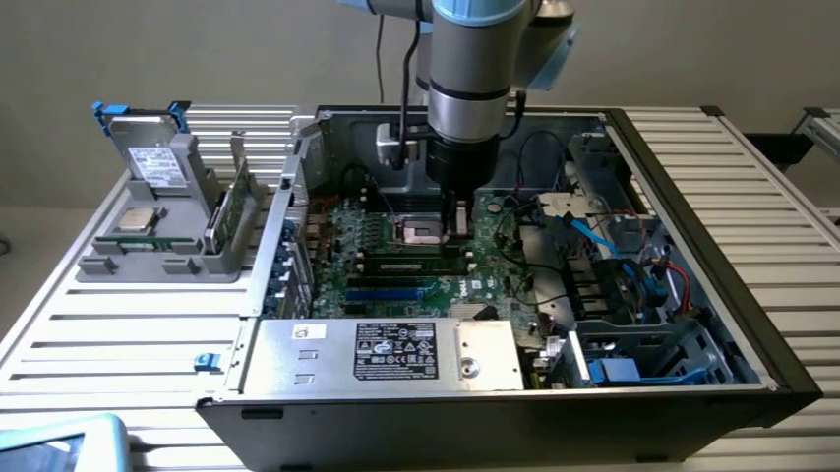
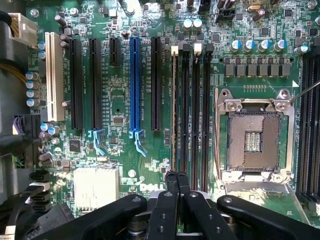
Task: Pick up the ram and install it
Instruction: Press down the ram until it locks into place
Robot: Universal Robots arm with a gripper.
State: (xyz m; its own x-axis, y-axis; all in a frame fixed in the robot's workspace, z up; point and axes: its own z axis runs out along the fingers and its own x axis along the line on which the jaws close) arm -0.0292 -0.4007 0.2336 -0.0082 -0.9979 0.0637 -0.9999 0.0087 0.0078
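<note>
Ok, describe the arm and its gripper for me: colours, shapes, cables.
The arm is a silver-grey cylinder with a light blue joint cap and a black wrist section. A black cable runs alongside it to a small pale box at the wrist. The gripper is all black: rounded linkage bars and two narrow fingers.

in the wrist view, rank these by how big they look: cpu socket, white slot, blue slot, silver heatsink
1. cpu socket: clearly the largest.
2. silver heatsink and white slot: different shapes but similar area, so not ranked apart.
3. blue slot: about as long as the white slot but narrower.
</note>
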